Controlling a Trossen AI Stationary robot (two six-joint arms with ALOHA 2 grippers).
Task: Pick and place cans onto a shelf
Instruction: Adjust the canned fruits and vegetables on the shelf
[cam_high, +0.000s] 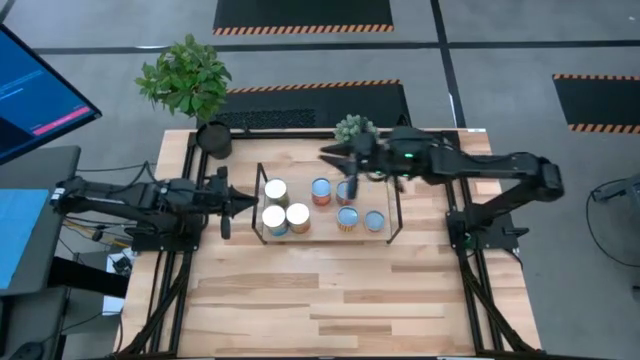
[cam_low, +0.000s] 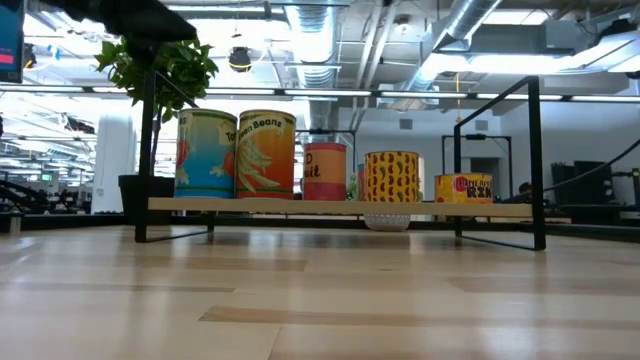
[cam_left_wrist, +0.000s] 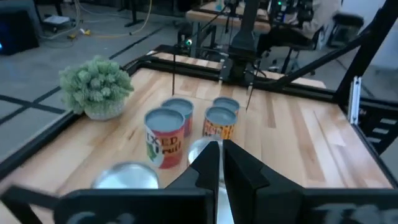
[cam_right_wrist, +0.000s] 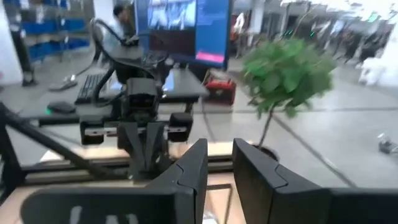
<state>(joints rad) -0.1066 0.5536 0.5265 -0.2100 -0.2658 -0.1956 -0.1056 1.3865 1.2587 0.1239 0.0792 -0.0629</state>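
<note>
Right pincer (cam_high: 338, 162) hovers, seemingly empty, above shelf (cam_high: 385, 232).

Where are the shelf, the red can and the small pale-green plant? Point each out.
shelf (cam_low: 300, 206): low view, front edge of board.
red can (cam_left_wrist: 163, 138): left wrist view, side label.
small pale-green plant (cam_left_wrist: 96, 85): left wrist view, foliage.

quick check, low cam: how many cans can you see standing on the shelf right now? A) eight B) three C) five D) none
C: the low view shows five cans in a row on the shelf: a blue one, an orange beans one, a red one, a yellow one and a short one.
</note>
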